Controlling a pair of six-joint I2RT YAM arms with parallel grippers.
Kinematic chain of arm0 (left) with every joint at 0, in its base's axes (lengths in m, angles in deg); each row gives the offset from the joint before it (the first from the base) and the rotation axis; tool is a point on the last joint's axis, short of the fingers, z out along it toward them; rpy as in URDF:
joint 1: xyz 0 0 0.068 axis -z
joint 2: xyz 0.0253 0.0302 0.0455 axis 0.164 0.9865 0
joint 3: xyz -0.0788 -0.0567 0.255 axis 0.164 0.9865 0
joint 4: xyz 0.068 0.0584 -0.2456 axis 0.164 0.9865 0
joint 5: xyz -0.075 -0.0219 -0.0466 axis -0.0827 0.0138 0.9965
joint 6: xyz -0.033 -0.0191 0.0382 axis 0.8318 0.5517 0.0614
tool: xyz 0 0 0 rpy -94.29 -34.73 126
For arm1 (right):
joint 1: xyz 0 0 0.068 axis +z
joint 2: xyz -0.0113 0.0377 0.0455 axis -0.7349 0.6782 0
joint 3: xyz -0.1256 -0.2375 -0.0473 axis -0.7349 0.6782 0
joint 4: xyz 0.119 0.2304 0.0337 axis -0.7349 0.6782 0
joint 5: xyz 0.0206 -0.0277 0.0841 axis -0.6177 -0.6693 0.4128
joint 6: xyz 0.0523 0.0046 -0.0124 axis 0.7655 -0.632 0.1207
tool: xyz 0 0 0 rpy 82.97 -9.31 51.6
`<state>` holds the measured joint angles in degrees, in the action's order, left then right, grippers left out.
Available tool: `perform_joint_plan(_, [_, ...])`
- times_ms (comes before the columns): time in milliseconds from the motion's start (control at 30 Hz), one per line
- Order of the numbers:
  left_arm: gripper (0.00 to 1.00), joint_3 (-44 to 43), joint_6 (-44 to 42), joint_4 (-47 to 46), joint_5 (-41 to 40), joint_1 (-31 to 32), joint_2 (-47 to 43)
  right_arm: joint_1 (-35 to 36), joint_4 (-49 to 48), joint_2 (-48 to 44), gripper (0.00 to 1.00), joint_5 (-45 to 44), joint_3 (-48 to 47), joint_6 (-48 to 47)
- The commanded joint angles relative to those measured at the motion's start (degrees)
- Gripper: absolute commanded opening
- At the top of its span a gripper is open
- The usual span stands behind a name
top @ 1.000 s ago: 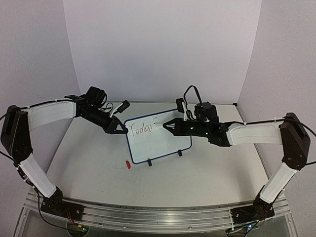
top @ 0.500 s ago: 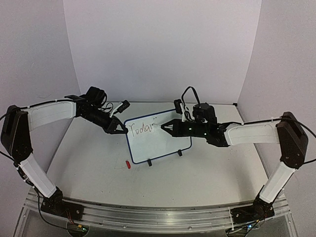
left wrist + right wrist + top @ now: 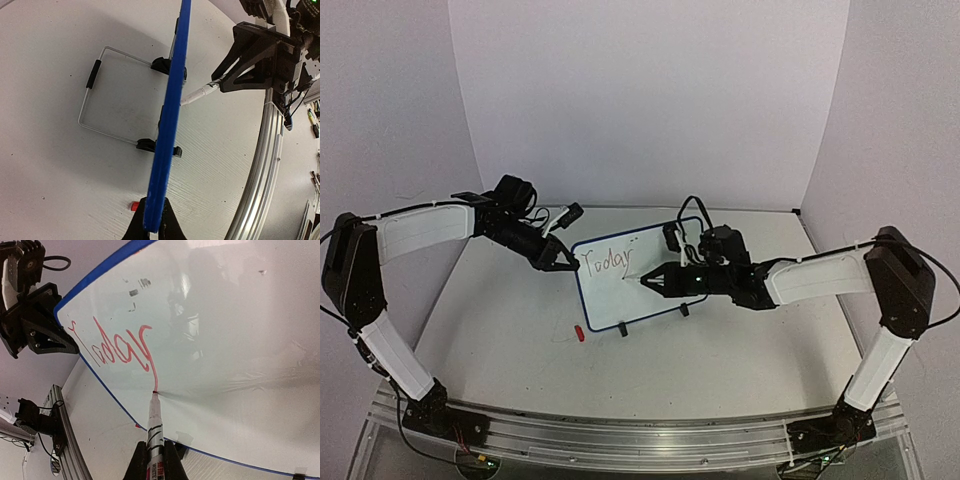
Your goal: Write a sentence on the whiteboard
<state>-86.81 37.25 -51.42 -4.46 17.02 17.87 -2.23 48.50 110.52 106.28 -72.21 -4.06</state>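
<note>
While the tip of the white red-ink marker pen (image 3: 154,422) touches the end of the "y" tail, only "Today" of the thin red handwritten sentence (image 3: 117,347) is down; "'s your day" is left, so about a third done by my estimate. Small white blue-framed whiteboard (image 3: 620,300) stands propped on the pale desk (image 3: 500,320), with the left end effector (image 3: 152,227) clamped on its left frame edge. Facing the whiteboard, the right end effector (image 3: 155,456) is clamped on the marker pen. Small red cap (image 3: 578,333) lies just beside the whiteboard's lower left corner
</note>
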Motion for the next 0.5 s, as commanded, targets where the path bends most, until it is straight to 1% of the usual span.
perform_joint_plan(0, [0.00,-1.5,-1.7,1.0,-4.9,-0.2,1.4,0.5,-2.5,-2.5,0.00,0.6,-0.4,0.5])
perform_joint_plan(200, [0.00,-1.5,-1.7,1.0,-4.9,-0.1,1.4,0.4,-1.0,-10.3,0.00,-3.5,0.5,-0.5])
perform_joint_plan(333, [0.00,-1.5,-1.7,1.0,-4.9,-0.2,1.5,0.4,1.8,-11.5,0.00,-8.8,-0.1,-2.3])
perform_joint_plan(467, [0.00,-1.4,-1.7,1.0,-4.9,-0.1,1.5,0.3,2.2,-10.4,0.00,-10.3,-1.3,-2.8])
